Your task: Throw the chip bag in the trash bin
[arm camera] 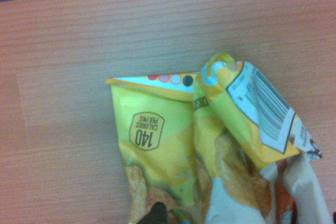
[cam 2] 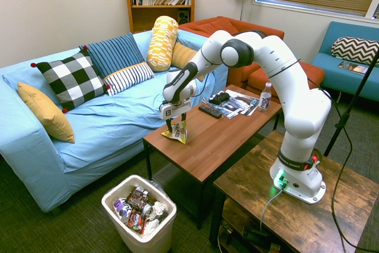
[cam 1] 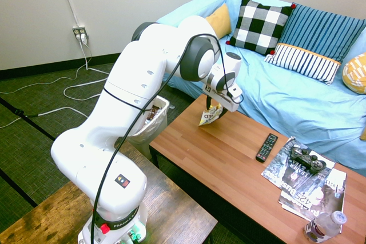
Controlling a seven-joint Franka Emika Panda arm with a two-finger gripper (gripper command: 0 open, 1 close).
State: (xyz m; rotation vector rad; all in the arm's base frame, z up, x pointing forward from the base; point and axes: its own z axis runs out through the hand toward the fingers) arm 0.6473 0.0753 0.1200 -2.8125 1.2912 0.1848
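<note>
As the open pincer [cam 2: 176, 124] straddles the crumpled yellow-and-white foil chip bag [arm camera: 173, 166] reading "140 calories", below sits a white rectangular plastic bin [cam 2: 168, 229], crammed with wrappers [cam 2: 135, 222]!

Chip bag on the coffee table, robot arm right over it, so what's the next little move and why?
Probably close the gripper on the chip bag: its fingers stand apart, reaching down at the crumpled bag, which rests on the coffee table and not yet in the trash bin.
</note>
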